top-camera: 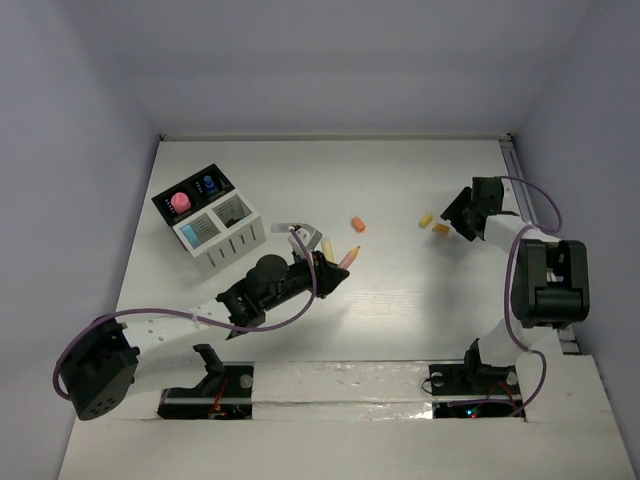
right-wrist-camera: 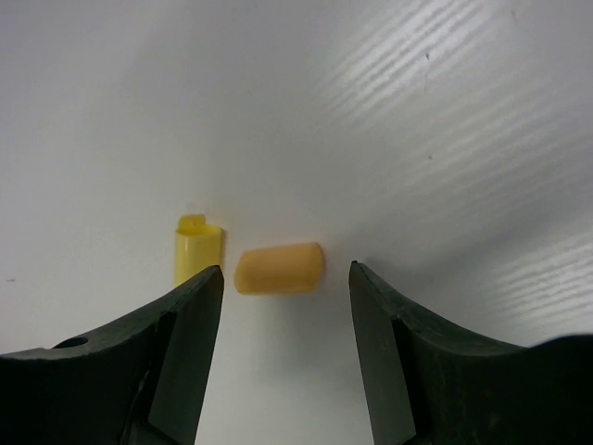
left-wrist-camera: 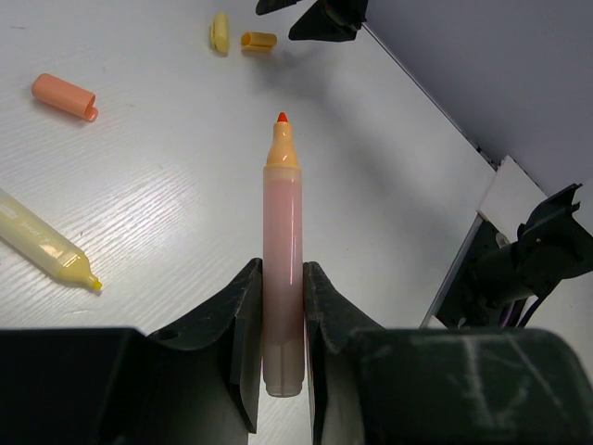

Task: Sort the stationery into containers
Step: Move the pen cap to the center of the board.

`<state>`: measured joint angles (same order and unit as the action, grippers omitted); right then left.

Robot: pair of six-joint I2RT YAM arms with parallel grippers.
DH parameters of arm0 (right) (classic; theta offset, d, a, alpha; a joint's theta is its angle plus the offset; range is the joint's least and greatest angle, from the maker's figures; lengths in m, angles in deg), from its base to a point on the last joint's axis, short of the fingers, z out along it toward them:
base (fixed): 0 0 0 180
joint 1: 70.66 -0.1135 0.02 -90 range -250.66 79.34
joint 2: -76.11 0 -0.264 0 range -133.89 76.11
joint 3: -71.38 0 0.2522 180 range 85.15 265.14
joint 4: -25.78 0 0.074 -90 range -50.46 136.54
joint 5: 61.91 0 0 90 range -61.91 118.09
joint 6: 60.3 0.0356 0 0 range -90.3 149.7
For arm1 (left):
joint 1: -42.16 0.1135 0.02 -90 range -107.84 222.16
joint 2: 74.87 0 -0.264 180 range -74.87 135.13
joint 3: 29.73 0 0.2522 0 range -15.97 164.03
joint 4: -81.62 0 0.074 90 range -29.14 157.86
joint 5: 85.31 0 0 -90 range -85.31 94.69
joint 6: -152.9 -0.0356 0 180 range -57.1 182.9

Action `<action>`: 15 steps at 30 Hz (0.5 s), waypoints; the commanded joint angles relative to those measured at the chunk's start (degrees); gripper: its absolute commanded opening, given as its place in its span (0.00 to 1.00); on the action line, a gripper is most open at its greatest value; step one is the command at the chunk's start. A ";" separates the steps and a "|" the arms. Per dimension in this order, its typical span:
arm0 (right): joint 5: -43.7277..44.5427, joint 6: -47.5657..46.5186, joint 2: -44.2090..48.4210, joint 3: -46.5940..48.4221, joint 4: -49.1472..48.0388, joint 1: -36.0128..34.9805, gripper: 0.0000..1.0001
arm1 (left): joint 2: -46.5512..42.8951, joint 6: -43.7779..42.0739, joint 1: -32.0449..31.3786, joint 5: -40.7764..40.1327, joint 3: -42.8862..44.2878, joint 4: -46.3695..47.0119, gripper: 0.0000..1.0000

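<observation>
My left gripper [left-wrist-camera: 283,271] is shut on an uncapped orange marker [left-wrist-camera: 283,213], whose tip points away over the table; from above it [top-camera: 349,257] sticks out of the gripper [top-camera: 337,266]. Beside it lies an uncapped yellow marker [left-wrist-camera: 44,245]. An orange cap [top-camera: 358,224] rests further back. My right gripper [right-wrist-camera: 286,269] stands open just above the table, a light-orange cap [right-wrist-camera: 279,268] lying between its fingertips and a yellow cap [right-wrist-camera: 197,246] just outside the left finger. The containers [top-camera: 232,250] stand at the back left, holding a pink item [top-camera: 181,202] and a blue-capped bottle [top-camera: 208,186].
A small pale grey part of my left arm shows between the containers and my left gripper. A rail [top-camera: 524,190] runs along the table's right edge behind the right arm. White walls close the back and sides.
</observation>
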<state>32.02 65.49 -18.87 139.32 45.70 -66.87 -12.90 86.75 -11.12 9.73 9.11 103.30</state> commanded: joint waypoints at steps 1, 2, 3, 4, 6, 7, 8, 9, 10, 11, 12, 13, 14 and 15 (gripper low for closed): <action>1.18 0.24 2.08 -2.05 1.58 0.34 0.63 | -0.36 0.49 -0.07 1.46 0.50 4.20 0.00; -0.13 0.68 1.56 -2.14 1.41 0.34 0.63 | -0.63 0.58 -0.07 1.55 0.41 4.20 0.00; -0.75 0.94 1.12 -2.14 1.23 0.34 0.63 | -0.63 0.58 -0.07 1.55 0.41 4.28 0.00; -1.28 1.30 0.76 -2.05 0.80 0.34 0.63 | -0.89 0.58 -0.07 1.64 0.32 4.37 0.00; -2.51 2.61 -0.47 -1.97 0.00 0.34 0.63 | -1.07 0.66 -0.07 1.47 0.23 4.37 0.00; -2.78 3.05 -0.73 -2.05 -0.70 0.34 0.63 | -1.24 0.75 -0.07 1.38 0.14 4.37 0.00; -2.87 3.67 -0.91 -2.14 -2.10 0.34 0.63 | -1.33 0.67 -0.07 1.47 0.14 4.37 0.00; -3.30 4.54 -1.43 -2.23 -2.89 0.34 0.63 | -1.42 0.58 -0.07 1.47 0.06 4.29 0.00; -3.48 4.99 -1.61 -2.49 -3.86 0.34 0.63 | -1.51 0.58 -0.07 1.38 0.06 4.37 0.00; -3.57 5.51 -1.96 -2.49 -4.74 0.34 0.63 | -1.42 0.58 -0.07 1.47 0.06 4.29 0.00; -3.75 6.21 -2.66 -2.41 -5.01 0.34 0.63 | -1.24 0.58 -0.07 1.38 0.06 4.37 0.00; -5.23 6.48 -3.10 -2.40 -5.36 0.34 0.63 | -1.16 0.58 -0.07 1.47 0.14 4.37 0.00; -5.33 6.83 -3.37 -2.40 -5.54 0.34 0.63 | -1.07 0.58 -0.07 1.55 0.23 4.37 0.00; -5.50 7.36 -3.81 -2.32 -5.54 0.34 0.62 | -1.07 0.58 -0.07 1.64 0.23 4.37 0.00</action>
<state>28.41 70.41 -21.06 137.02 42.79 -66.87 -12.90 87.19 -11.12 10.34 9.11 104.09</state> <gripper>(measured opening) 0.630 0.149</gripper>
